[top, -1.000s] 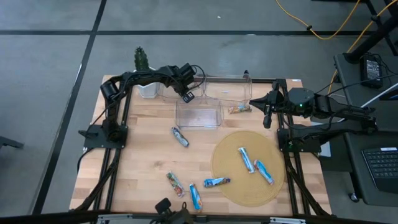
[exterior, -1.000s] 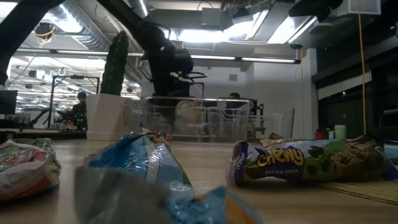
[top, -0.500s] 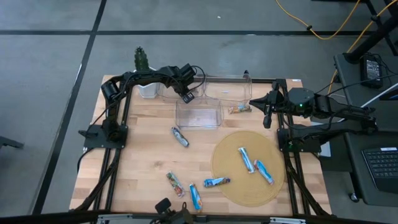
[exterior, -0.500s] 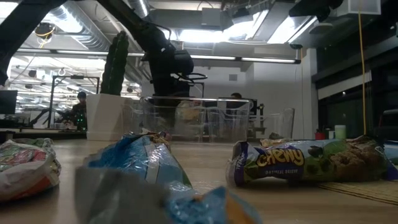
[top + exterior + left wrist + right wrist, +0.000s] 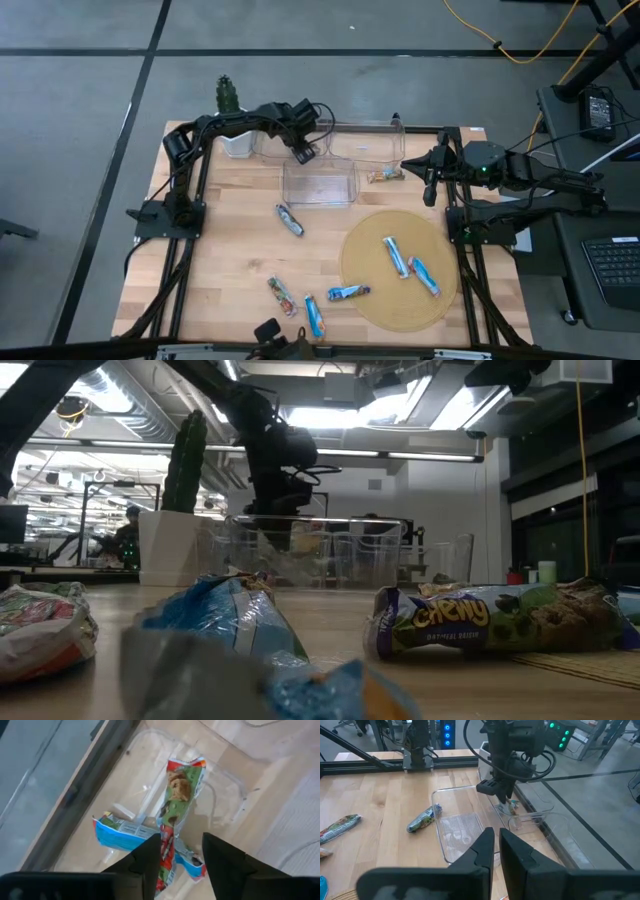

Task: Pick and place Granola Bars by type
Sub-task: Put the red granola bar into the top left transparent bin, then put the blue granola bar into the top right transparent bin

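Left gripper over the far clear plastic bin, fingers apart; red-green foil bar lies inside across a blue bar. Risk: wrapper snags on a finger when the arm lifts. Right gripper pinched together, empty, parked at the right edge.

Your wooden surface carries clear bins, a round woven mat, and a potted cactus at the far-left corner.

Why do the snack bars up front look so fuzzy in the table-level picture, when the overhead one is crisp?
Low view: the nearest blue bar sits too close and blurs, while the green bar stays readable against bright ceiling lights. High view: even light, bars sharp.
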